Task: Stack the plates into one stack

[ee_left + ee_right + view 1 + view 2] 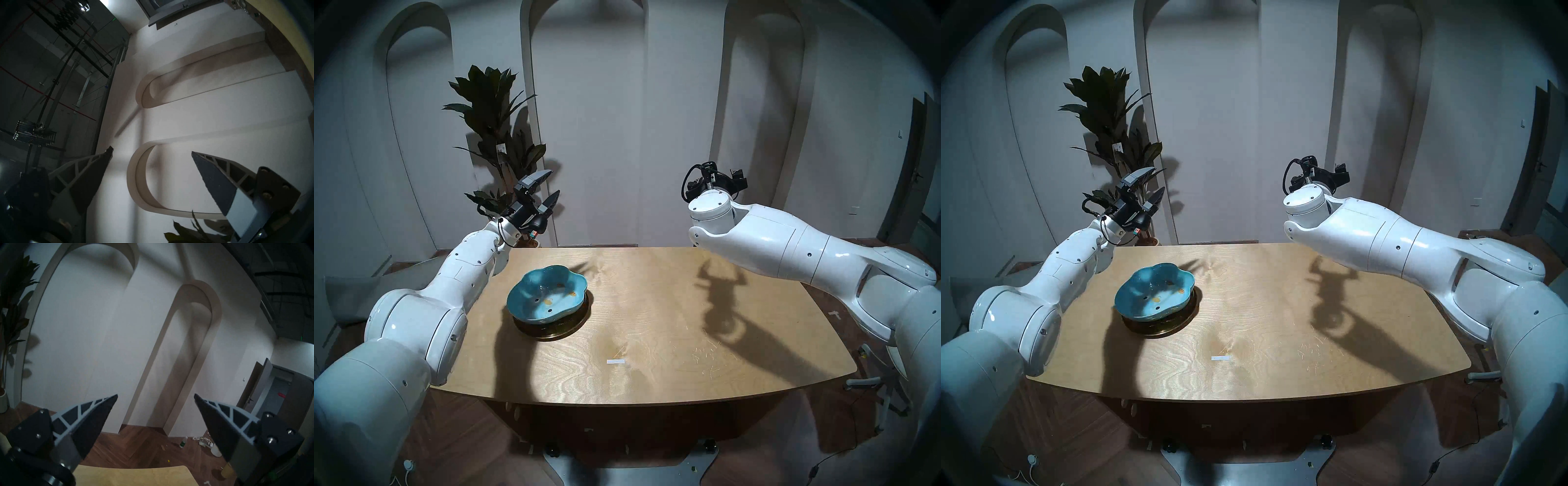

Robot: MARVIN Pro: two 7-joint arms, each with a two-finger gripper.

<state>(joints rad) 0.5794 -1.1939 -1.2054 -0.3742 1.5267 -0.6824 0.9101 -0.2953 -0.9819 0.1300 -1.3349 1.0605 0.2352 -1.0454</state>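
Plates point(548, 302) sit stacked: blue lobed dish uppermost, gold rim lowest.

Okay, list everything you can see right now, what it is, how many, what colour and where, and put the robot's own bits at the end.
blue lobed dish: one, light blue with yellow marks, top of the stack, table's left half.
dark plate rim: one, dim, under the dish; colour unclear.
gold plate: one, bottom of the stack.
table: one, light wood, centre.
white strip: one, near the table's front.
potted plant: one, dark green, back left by the wall.
bottle: one, clear with green label, on the floor.
left gripper: open, empty, raised.
right gripper: open, empty, raised.
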